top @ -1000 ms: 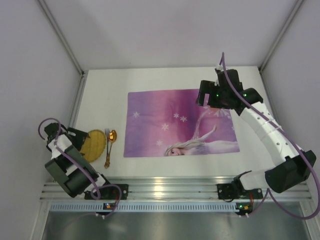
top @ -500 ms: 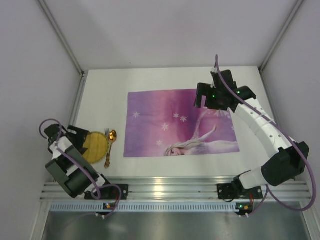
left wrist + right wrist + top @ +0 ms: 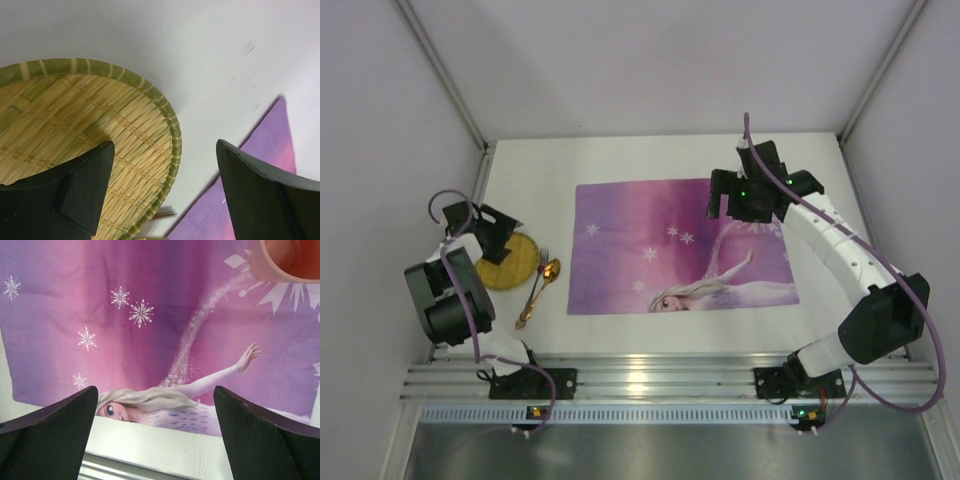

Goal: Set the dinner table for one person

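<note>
Your left end effector hangs spread wide over the woven plate's far edge, gripping nothing. Your right end effector hovers released too, above the placemat's far right part. The counter spans between the grey walls, with the placemat at its middle and the plate, fork and spoon at its left.

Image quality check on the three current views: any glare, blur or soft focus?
Top external: bright glare patches on the silver aluminium rail; purple princess-print placemat evenly lit. Left wrist: round woven straw plate sharp, a soft shadow across its lower part; fork tines at the bottom edge smeared. Right wrist: placemat print crisp; orange cup, cropped at the top right corner, slightly soft.
</note>
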Controlling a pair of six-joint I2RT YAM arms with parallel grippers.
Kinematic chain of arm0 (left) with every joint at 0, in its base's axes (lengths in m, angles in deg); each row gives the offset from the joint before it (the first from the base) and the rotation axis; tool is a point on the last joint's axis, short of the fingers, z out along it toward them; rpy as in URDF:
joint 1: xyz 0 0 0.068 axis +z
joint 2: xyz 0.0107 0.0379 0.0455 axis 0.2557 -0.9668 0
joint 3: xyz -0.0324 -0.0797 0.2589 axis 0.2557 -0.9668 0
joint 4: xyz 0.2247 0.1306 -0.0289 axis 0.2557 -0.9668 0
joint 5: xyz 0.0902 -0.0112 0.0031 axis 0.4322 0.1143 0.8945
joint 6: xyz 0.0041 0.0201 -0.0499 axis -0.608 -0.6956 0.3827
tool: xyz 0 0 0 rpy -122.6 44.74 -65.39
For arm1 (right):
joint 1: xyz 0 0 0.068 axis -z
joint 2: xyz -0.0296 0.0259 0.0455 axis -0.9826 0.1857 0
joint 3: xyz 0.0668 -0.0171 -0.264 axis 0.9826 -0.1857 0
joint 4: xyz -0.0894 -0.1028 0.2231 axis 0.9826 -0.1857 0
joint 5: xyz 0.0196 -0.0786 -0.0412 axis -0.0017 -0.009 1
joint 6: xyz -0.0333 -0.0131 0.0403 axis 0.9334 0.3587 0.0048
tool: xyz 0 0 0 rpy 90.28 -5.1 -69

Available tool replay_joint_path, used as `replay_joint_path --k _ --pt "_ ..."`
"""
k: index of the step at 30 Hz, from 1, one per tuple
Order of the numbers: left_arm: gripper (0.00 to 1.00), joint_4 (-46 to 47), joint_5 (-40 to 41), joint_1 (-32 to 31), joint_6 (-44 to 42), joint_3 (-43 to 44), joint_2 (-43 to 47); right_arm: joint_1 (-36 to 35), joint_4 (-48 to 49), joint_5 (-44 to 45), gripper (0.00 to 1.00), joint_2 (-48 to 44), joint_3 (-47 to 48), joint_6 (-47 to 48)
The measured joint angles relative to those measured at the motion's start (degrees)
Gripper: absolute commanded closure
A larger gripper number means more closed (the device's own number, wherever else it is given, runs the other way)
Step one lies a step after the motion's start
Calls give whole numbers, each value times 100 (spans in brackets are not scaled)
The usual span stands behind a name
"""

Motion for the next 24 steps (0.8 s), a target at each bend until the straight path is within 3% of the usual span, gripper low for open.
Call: replay_joint_path --k 7,12,16,24 --pt "9 413 109 -400 264 1381 -1266 0 -11 2 0 0 -2 20" --pt "8 501 -310 -678 507 1593 -1349 0 -11 9 0 0 -2 17" --pt "7 612 -793 -472 597 1268 -719 0 13 39 0 -20 -44 17" --pt "7 455 -1598 916 358 131 1191 0 11 70 0 -350 -533 17"
